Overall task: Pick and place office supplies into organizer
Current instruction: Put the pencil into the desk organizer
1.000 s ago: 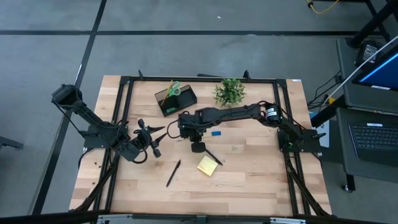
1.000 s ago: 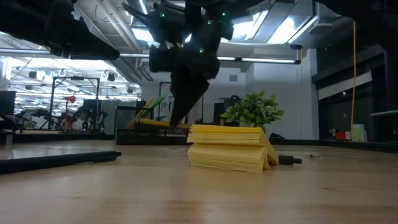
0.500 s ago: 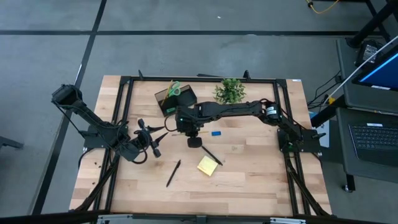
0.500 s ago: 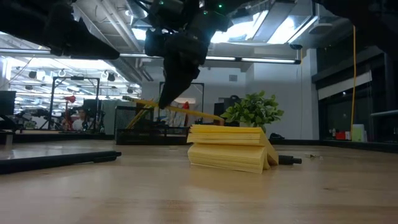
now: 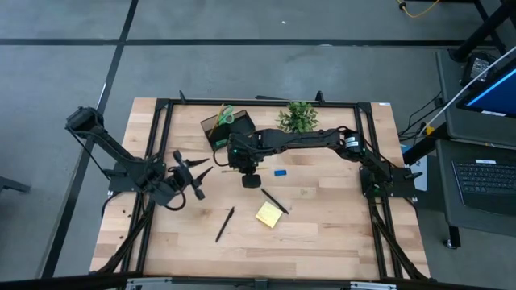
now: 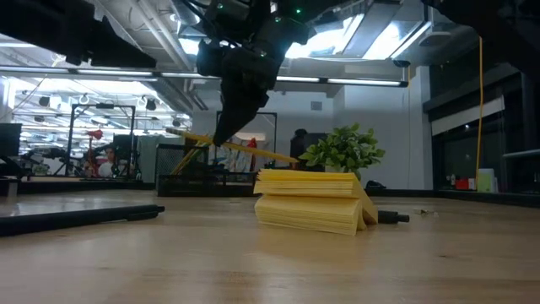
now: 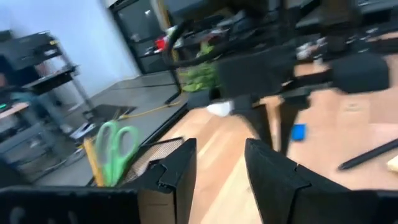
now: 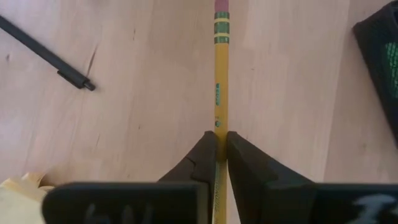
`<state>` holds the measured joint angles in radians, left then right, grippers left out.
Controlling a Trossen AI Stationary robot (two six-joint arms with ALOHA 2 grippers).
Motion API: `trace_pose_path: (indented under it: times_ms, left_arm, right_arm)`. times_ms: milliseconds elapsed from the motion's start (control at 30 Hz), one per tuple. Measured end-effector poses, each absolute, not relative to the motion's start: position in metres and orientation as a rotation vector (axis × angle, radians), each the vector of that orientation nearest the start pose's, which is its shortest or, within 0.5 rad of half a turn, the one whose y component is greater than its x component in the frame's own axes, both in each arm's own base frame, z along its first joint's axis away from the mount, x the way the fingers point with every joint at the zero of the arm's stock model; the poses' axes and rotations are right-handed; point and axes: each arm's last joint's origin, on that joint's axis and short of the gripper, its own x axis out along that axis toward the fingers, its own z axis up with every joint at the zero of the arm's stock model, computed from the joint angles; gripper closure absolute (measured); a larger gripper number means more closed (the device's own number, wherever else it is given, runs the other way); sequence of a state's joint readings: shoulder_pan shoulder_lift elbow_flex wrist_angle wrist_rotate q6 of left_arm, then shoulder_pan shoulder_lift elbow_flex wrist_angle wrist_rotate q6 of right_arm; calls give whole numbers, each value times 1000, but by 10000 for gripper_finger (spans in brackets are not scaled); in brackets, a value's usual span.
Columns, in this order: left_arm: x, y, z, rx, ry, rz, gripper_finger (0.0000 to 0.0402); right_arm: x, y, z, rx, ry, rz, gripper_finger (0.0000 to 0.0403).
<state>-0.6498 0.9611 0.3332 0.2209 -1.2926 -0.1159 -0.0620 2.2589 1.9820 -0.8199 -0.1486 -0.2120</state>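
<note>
My right gripper [image 5: 246, 165] hangs over the table's middle, just in front of the organizer [image 5: 227, 129], shut on the wooden pencil [image 8: 219, 74]. The black organizer has the green-handled scissors [image 7: 115, 149] standing in it. The yellow sticky-note pad [image 5: 269, 213], two black pens [image 5: 274, 201] [image 5: 225, 224] and the blue block [image 5: 280, 171] lie flat on the wood. My left gripper [image 5: 189, 171] is open to the left of the organizer, touching nothing. A green block shows inside the organizer. My right gripper pinches the pencil's yellow shaft [image 8: 218, 124] between its two fingers [image 8: 202, 155], which come down from above and lie across it. The eraser end [image 8: 221, 9] sticks out well past the fingers. The pencil [image 6: 245, 149] is lifted clear of the table and tilted.
A small green potted plant [image 5: 298, 117] stands at the far edge, right of the organizer. A black metal frame [image 5: 161, 121] borders the table. Bare wood lies along the near edge [image 5: 322, 242], in front of the sticky-note pad.
My right gripper has risen and moved toward the far-left, nearer the organizer, carrying the pencil from near-level and low to higher and tilted. My left gripper has shifted slightly toward the far edge.
</note>
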Motion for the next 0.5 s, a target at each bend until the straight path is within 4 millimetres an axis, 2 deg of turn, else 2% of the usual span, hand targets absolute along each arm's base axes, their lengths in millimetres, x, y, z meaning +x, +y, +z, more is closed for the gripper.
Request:
trace_pose_path:
  times_ms: [167, 267, 500]
  left_arm:
    - [144, -73, 189, 226, 184, 780, 269]
    - [138, -68, 184, 177, 182, 787, 269]
    - [131, -65, 176, 77, 175, 784, 257]
  right_arm:
    - [483, -26, 212, -78, 1075, 194, 370]
    - [483, -26, 214, -80, 1071, 194, 377]
    - [479, -26, 238, -92, 999, 189, 366]
